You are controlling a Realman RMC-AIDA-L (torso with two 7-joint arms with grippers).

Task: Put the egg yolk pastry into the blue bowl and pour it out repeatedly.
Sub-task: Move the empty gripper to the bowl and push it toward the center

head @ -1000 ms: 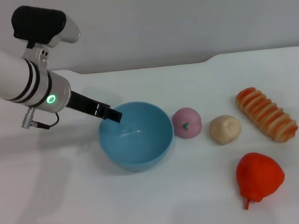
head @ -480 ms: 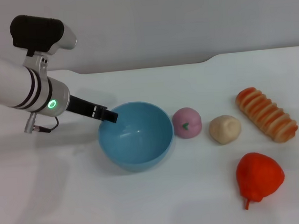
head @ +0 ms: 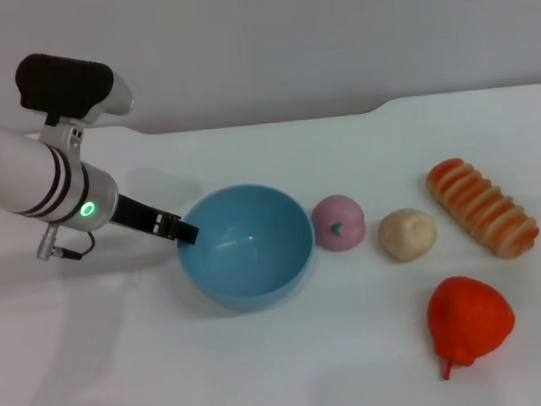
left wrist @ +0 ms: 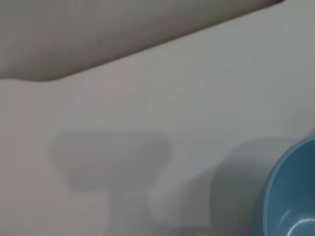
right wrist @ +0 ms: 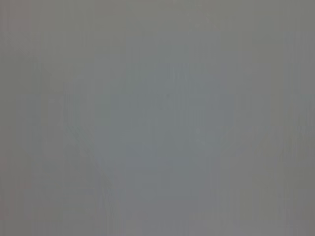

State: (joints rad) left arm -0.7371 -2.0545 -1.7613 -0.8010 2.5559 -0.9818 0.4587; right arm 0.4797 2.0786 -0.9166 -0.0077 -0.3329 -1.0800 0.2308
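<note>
White table (head: 125,380) fills most of what I see, with a plain grey wall behind it. On it sits the blue bowl (head: 246,246), round and deep, and I see nothing inside it. To the right of the bowl is a pink bun (head: 338,222) with a small green mark, just beside the bowl's edge. Next comes the egg yolk pastry (head: 407,233), a pale cream lump, lying on the table near the pink bun but not touching it. Farther right lies a long bread with orange stripes (head: 482,207). In front of the pastry sits a red strawberry-shaped toy (head: 468,320), apart from the rest.

My left gripper (head: 184,233) reaches in from the left, and its dark tip is right at the bowl's left rim. I cannot tell if the claw is open or closed. From the left wrist camera I see only a piece of the bowl (left wrist: 290,196), bare table and the grey wall. I cannot see my right arm, and its wrist camera shows only plain grey.
</note>
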